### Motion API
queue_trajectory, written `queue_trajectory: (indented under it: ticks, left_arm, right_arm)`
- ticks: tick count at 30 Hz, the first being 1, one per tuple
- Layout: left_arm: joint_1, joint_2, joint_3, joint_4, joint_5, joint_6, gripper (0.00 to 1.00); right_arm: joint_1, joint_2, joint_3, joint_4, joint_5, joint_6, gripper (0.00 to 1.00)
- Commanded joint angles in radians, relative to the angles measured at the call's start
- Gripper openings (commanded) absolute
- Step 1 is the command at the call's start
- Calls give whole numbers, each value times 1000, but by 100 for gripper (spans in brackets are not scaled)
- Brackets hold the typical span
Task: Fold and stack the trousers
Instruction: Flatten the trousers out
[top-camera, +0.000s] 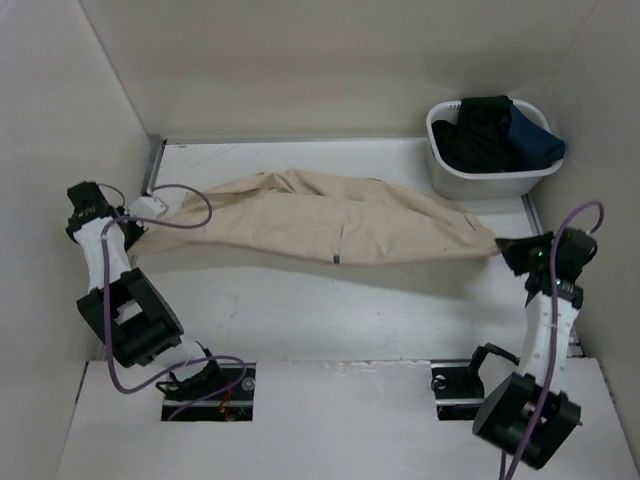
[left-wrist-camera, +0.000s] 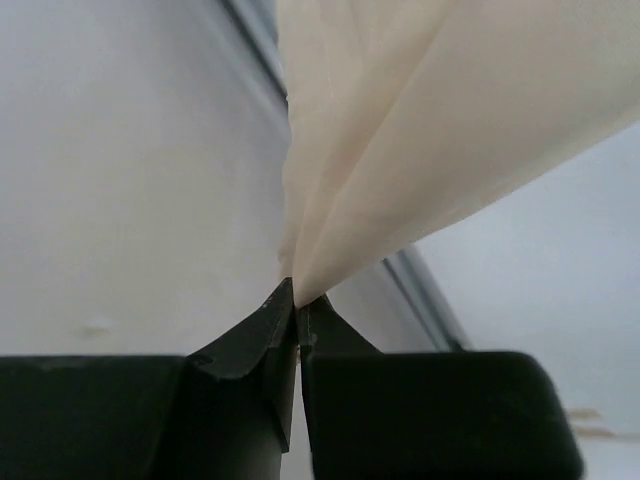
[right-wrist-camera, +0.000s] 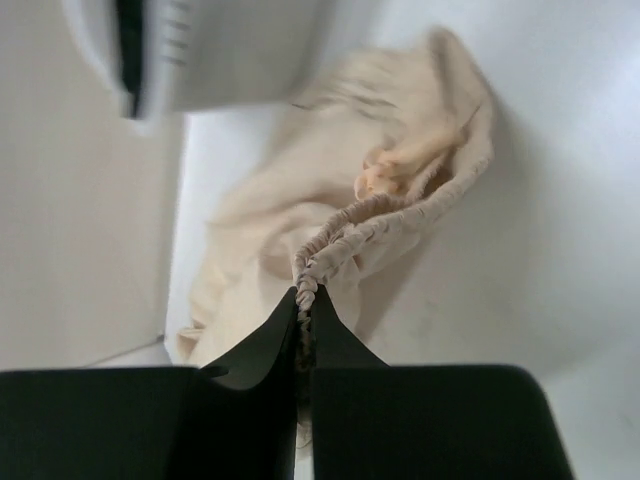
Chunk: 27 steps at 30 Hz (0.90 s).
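Crosswise: trousers (top-camera: 330, 220) stretched left-right, waistband (right-wrist-camera: 345, 222) at right fingers (right-wrist-camera: 262, 352).

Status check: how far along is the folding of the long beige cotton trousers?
Done: the long beige cotton trousers are pulled out full length across the white table. In hand: the right gripper is shut on the gathered waistband, the left gripper shut on the opposite end. Left: no fold shows yet, and nothing is stacked; dark garments sit in the white plastic basket.
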Motion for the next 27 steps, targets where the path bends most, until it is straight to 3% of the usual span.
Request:
queue_trajectory:
  ticks: [1, 5, 10, 14, 16, 18, 19, 21, 23, 27]
  left_arm:
    - [33, -89, -155, -43, -43, 70, 3]
    - [45, -186, -374, -37, -83, 134, 3]
    - [104, -220, -396, -49, -52, 142, 3]
    - [148, -229, -402, -8, -103, 220, 4]
    - [156, -236, -423, -1, -121, 263, 6]
    - [151, -255, -446, -44, -125, 288, 11]
    - [151, -258, -446, -72, -125, 283, 18]
    - [150, -255, -425, -128, -125, 268, 35]
    - [159, -246, -384, -194, -125, 276, 43]
    - [222, -206, -178, -299, -89, 302, 49]
  right_arm:
    - [-15, -154, -142, -96, 76, 50, 0]
    - [-20, -291, -268, -199, 192, 116, 0]
    - [-17, -461, -261, -430, 362, 189, 0]
    - [-22, -478, -152, -625, 505, 171, 1]
    - [8, -481, -115, -716, 625, 171, 9]
    - [-5, -497, -92, -765, 679, 197, 27]
    - [-8, -500, -84, -773, 691, 202, 41]
    - [-11, -500, -66, -782, 706, 205, 56]
    - [-14, -507, -37, -785, 723, 199, 69]
    - [15, -495, 99, -724, 780, 93, 73]
